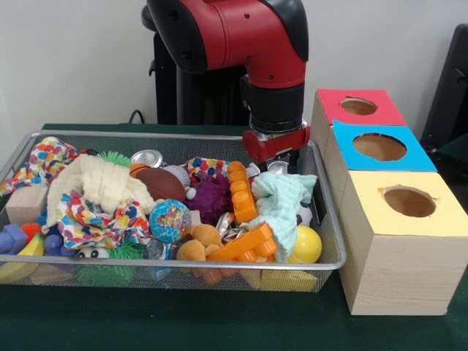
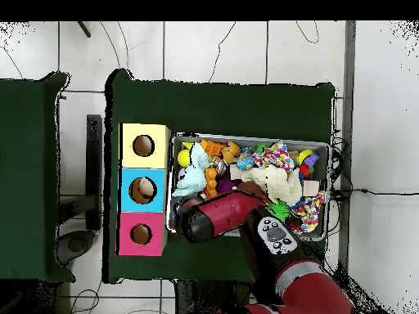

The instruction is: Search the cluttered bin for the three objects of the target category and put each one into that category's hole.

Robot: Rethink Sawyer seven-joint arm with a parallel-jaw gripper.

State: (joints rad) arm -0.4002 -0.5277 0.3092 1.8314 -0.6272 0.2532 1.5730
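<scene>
The wire mesh bin [image 1: 183, 135] is packed with toys and cloths; it also shows in the overhead view [image 2: 245, 136]. My gripper [image 1: 278, 162] hangs from the red arm low over the bin's far right corner, just behind a mint cloth [image 1: 281, 201]. A small glinting piece [image 1: 278, 167] shows right under it; I cannot tell what it is or whether it is held. Crumpled silvery metal [image 1: 228, 225] glints by the orange toy, and a crinkly bit [image 1: 155, 250] lies near the front rim. The blue-topped box's hole [image 1: 379, 146] is right of the bin and shows something pale inside from overhead [image 2: 144, 190].
The red-topped box [image 1: 358, 107] and yellow-topped box [image 1: 409, 201] flank the blue one. In the bin are a metal tin [image 1: 146, 157], a globe ball [image 1: 170, 220], a brown football [image 1: 161, 183], a purple spiky toy [image 1: 212, 196] and a yellow ball [image 1: 307, 245].
</scene>
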